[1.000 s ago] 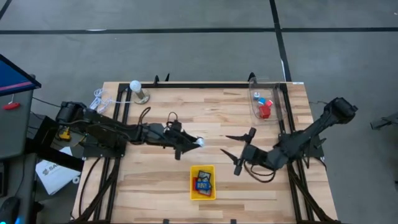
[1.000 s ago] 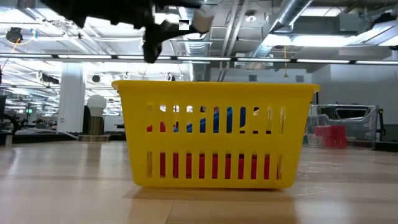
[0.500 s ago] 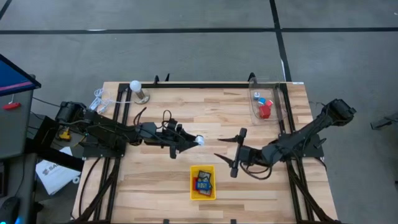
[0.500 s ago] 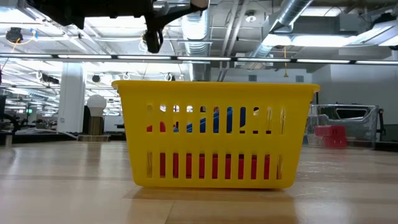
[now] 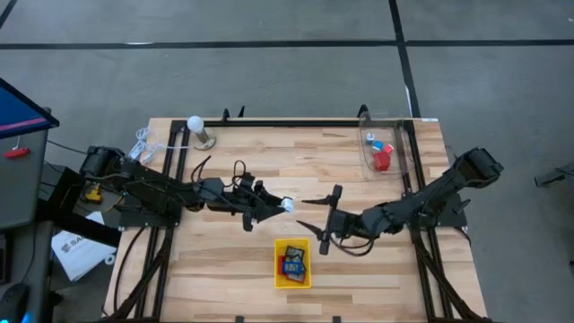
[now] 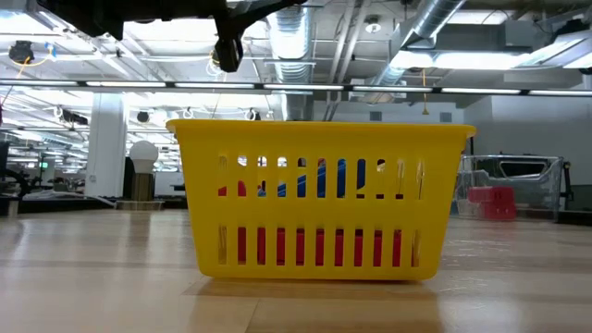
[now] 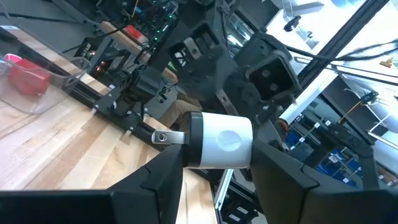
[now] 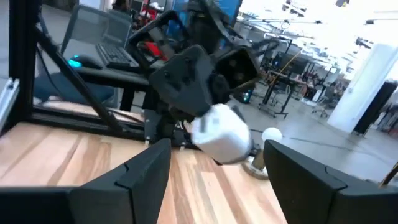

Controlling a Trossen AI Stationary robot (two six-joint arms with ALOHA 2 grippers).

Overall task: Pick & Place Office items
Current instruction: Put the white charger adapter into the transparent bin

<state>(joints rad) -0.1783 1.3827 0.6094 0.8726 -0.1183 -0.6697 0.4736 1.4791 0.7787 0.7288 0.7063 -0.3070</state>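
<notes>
Left gripper (image 5: 285,205) fingers clamped on a white office item (image 7: 219,140), mid-surface, short of the yellow tray (image 5: 292,279) near the front edge. Right gripper (image 5: 314,215), fingers apart, sits close: collision or fumbled handover could drop it outside the tray. Tray contents mostly hidden; clear bin (image 5: 384,151) items at far right corner hard to make out.

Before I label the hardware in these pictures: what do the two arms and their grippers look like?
Both arms are dark, nearly black, jointed links. The left arm trails looped black cables and has a yellow part near its base. The left gripper and the right gripper each end in two slim, pointed dark fingers, broad and flat seen from the wrist. No readable markings show.
</notes>
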